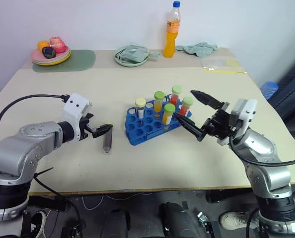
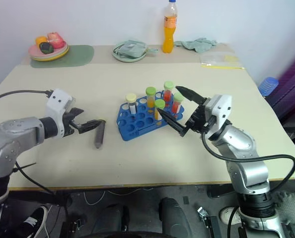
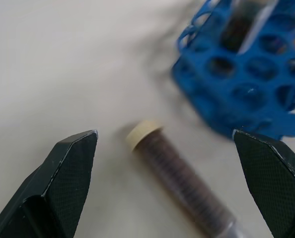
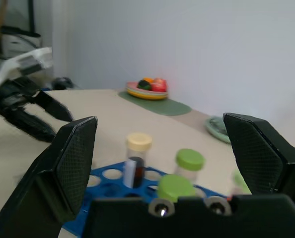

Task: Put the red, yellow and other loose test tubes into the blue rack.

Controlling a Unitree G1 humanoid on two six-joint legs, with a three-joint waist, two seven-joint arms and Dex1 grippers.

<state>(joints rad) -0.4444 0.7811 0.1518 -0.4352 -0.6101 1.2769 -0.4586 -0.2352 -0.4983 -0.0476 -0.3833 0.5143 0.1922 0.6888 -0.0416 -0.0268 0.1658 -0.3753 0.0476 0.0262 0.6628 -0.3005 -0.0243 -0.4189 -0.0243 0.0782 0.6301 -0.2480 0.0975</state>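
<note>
One dark tube point(image 1: 107, 143) lies loose on its side just left of the blue rack point(image 1: 150, 124), which already stands several capped tubes upright. The left gripper point(image 1: 102, 131) hovers over that tube with its fingers spread wide and empty, seemingly lined up to pick it up. The right gripper point(image 1: 197, 113) sits just right of the rack, also wide open and holding nothing, probably keeping clear. The pale surface point(image 1: 137, 64) runs back from the rack to a plain wall, past plates and an orange bottle point(image 1: 172, 29).
</note>
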